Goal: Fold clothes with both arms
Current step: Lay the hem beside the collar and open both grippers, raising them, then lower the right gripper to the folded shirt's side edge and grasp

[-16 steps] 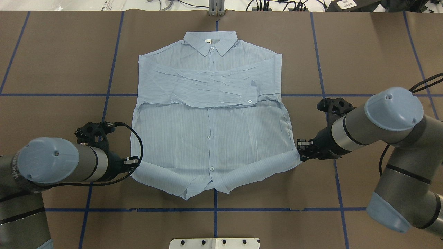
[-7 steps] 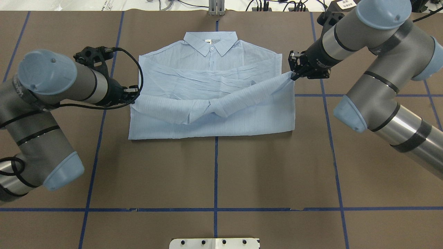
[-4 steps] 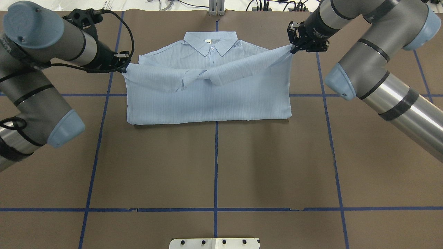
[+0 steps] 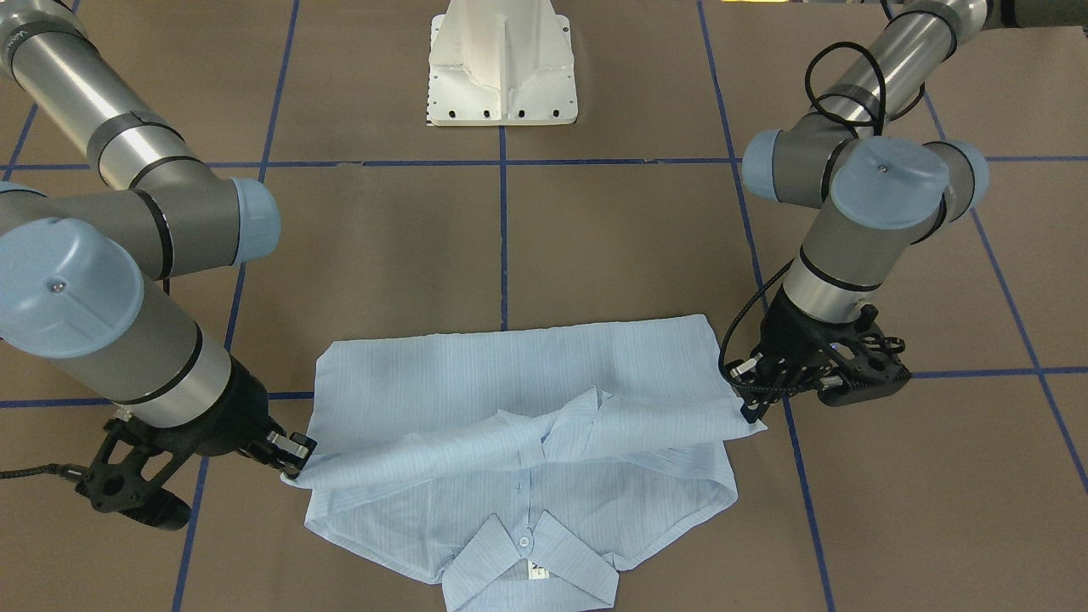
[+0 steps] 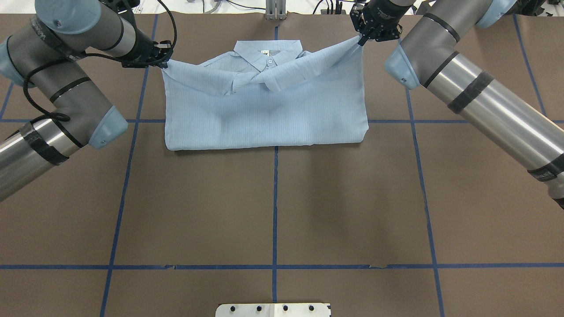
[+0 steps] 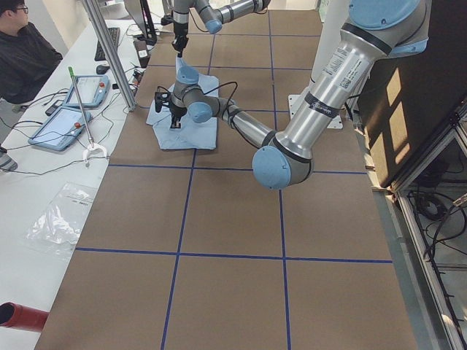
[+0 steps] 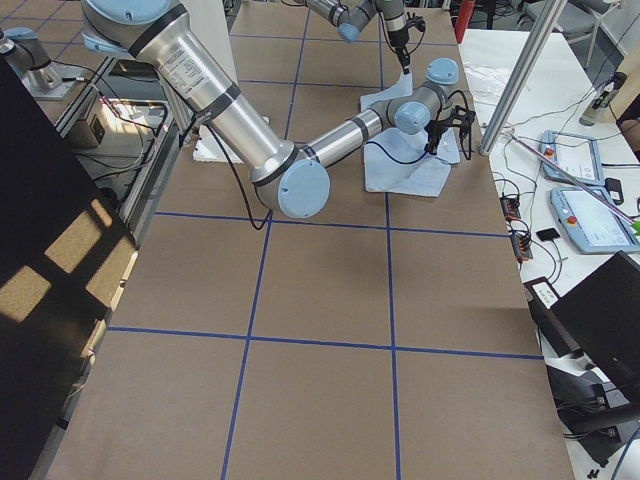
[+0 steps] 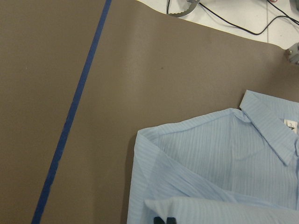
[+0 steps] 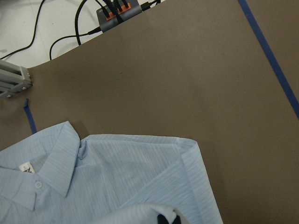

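Light-blue striped cloth lies on the half of the brown table (image 5: pixel 273 207) far from the robot. It is the shirt (image 5: pixel 264 119), which we see doubled over, its lower part brought up across the chest and the fold line on the robot's side. The raised hem stops just short of the collar (image 5: pixel 268 52) and sags in the middle. The left gripper (image 5: pixel 164 62) has its fingers clamped on one hem corner, beside a shoulder of the shirt. The right gripper (image 5: pixel 362 39) pinches the opposite corner. Both corners are held up above the table. From the front we see the white neck label (image 4: pixel 536 571) inside the collar. Blue tape lines (image 5: pixel 275 198) cross the table.
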`<state>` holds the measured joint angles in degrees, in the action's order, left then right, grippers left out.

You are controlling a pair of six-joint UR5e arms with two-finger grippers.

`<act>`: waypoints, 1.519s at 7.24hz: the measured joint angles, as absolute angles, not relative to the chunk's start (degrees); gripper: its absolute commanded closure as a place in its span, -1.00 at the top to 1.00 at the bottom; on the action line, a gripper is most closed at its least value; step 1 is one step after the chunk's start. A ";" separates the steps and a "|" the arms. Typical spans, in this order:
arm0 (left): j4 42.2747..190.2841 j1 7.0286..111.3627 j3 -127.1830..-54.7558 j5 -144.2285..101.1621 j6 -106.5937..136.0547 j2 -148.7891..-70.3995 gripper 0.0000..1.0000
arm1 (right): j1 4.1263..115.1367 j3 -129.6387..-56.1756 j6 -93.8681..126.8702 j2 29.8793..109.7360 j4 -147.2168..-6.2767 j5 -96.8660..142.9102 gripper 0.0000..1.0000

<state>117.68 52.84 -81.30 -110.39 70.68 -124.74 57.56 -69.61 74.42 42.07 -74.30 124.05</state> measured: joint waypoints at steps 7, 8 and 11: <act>130.70 52.94 -66.70 -110.36 72.53 -129.42 0.99 | 55.75 -60.74 73.39 38.61 -70.64 123.84 0.98; 130.83 52.92 -66.75 -110.38 72.78 -129.61 0.99 | 55.21 -60.84 73.39 38.25 -69.71 123.23 1.00; 130.87 53.63 -67.38 -110.45 72.33 -129.38 0.99 | 54.32 -62.44 71.38 39.59 -67.80 121.53 1.00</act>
